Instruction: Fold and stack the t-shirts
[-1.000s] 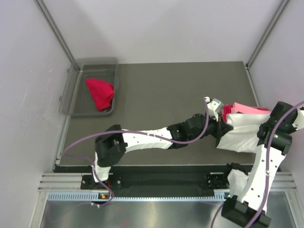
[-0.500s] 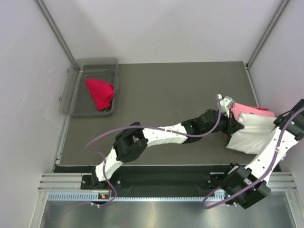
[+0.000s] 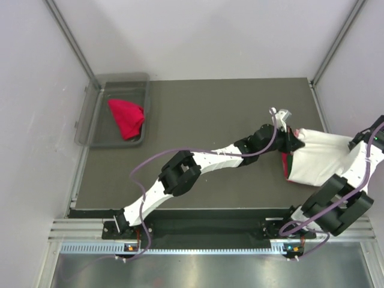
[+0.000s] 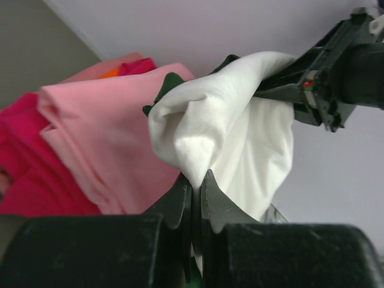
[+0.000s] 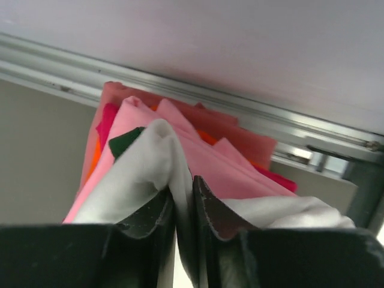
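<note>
A white t-shirt (image 3: 321, 159) with dark green trim lies draped over a stack at the table's right edge. My left gripper (image 3: 295, 141) is shut on its left corner and my right gripper (image 3: 360, 144) pinches its right corner. In the left wrist view the left gripper (image 4: 197, 180) grips a peak of white t-shirt (image 4: 234, 114) above the pink t-shirt (image 4: 102, 132) and a red t-shirt (image 4: 24, 168). The right wrist view has white t-shirt (image 5: 132, 174) cloth running down between the nearly closed jaws of the right gripper (image 5: 183, 183), over the pink t-shirt (image 5: 222, 165). Another red t-shirt (image 3: 127, 117) sits crumpled in the bin.
A clear grey plastic bin (image 3: 96, 120) stands at the table's back left corner. Metal frame posts and white walls close in the table; the right rail (image 5: 252, 114) runs just behind the stack. My left arm (image 3: 204, 165) stretches diagonally across the mat.
Both grippers carried the white t-shirt back and to the right over the stack, hiding the pink one from above. The left arm stretched out further; the right wrist swung toward the right wall.
</note>
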{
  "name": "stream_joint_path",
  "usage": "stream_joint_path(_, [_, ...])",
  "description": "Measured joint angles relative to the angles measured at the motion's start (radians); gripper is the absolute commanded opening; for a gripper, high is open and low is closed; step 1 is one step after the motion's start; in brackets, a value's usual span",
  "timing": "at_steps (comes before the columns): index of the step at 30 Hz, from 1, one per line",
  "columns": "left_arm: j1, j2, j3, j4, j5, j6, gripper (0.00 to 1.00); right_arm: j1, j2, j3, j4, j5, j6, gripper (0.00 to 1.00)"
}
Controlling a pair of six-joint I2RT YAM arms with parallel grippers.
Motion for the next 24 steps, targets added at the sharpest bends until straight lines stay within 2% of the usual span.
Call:
stream_joint_path(1, [0.011,0.018,0.011,-0.006,0.0,-0.003,0.11,0.01,0.022,0.0,0.015,-0.01,0.003,0.18])
stream_joint_path(2, [0.021,0.042,0.032,-0.014,0.0,-0.005,0.23,0.021,0.042,0.003,0.028,-0.014,0.007,0.49])
stream_joint_path(3, [0.032,0.07,0.063,-0.028,-0.001,-0.004,0.55,0.039,0.067,0.012,0.037,-0.006,0.017,0.79])
stream_joint_path(4, [0.041,0.093,0.089,-0.042,-0.005,-0.001,0.71,0.056,0.093,0.029,0.043,0.011,0.026,0.99])
stream_joint_path(5, [0.051,0.112,0.11,-0.053,-0.013,0.002,0.81,0.072,0.121,0.055,0.042,0.032,0.026,1.0])
stream_joint_path(6, [0.061,0.124,0.125,-0.064,-0.019,0.002,0.84,0.094,0.159,0.097,0.039,0.062,0.031,1.0])
stream_joint_path(10, [0.101,0.134,0.133,-0.115,-0.061,0.03,0.87,0.164,0.236,0.204,0.027,0.134,0.021,1.0])
stream_joint_path(15, [0.129,0.055,0.051,-0.175,-0.135,0.121,0.88,0.21,0.187,0.234,0.028,0.213,-0.027,1.0])
stream_joint_path(20, [0.159,-0.226,-0.189,-0.319,-0.223,0.253,0.92,0.274,0.076,0.268,0.034,0.198,-0.097,1.0])
stream_joint_path(22, [0.195,-0.414,-0.356,-0.331,-0.238,0.285,0.93,0.307,0.047,0.271,0.045,0.151,-0.121,1.0])
stream_joint_path(24, [0.251,-0.595,-0.504,-0.342,-0.252,0.299,0.93,0.394,0.032,0.27,0.059,0.098,-0.149,1.0])
